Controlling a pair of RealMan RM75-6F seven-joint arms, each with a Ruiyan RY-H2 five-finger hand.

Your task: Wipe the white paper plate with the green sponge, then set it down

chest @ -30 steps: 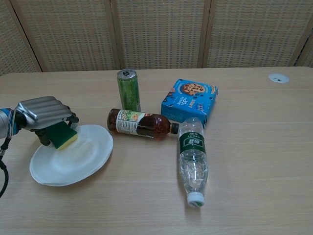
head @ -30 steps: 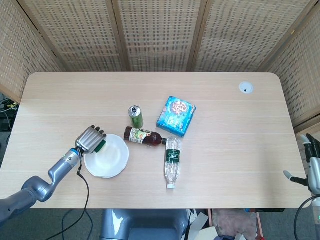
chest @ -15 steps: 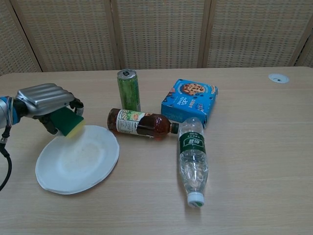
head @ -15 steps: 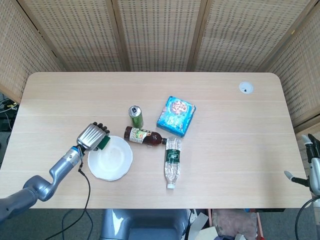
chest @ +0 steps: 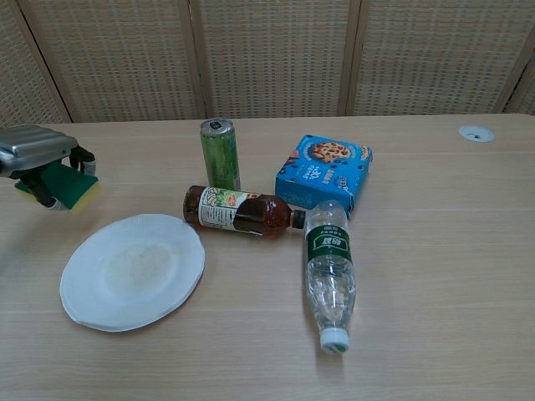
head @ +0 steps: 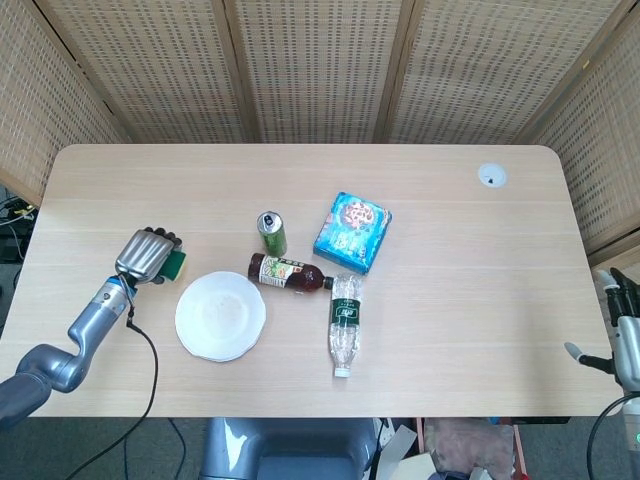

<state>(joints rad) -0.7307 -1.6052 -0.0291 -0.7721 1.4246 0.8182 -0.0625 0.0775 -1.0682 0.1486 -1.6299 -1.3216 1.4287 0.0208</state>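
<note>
The white paper plate [head: 220, 316] [chest: 132, 271] lies flat on the table, left of the bottles. My left hand [head: 145, 256] [chest: 38, 154] is off to the plate's far left, clear of its rim, and grips the green sponge [head: 175, 264] [chest: 68, 186], whose yellow underside shows in the chest view. The sponge hangs a little above the tabletop. My right hand [head: 622, 320] shows only at the right edge of the head view, off the table, with nothing visible in it; its fingers are too cropped to read.
A green can [head: 272, 233] stands behind the plate. A brown bottle [head: 288, 272] lies beside the plate's right rim, and a clear water bottle [head: 345, 322] lies further right. A blue cookie box [head: 352, 231] sits mid-table. A round grommet [head: 491, 176] is far right.
My left hand has lifted the sponge off the plate and carried it left and back, away from the rim. The plate slid slightly right earlier and now lies still.
</note>
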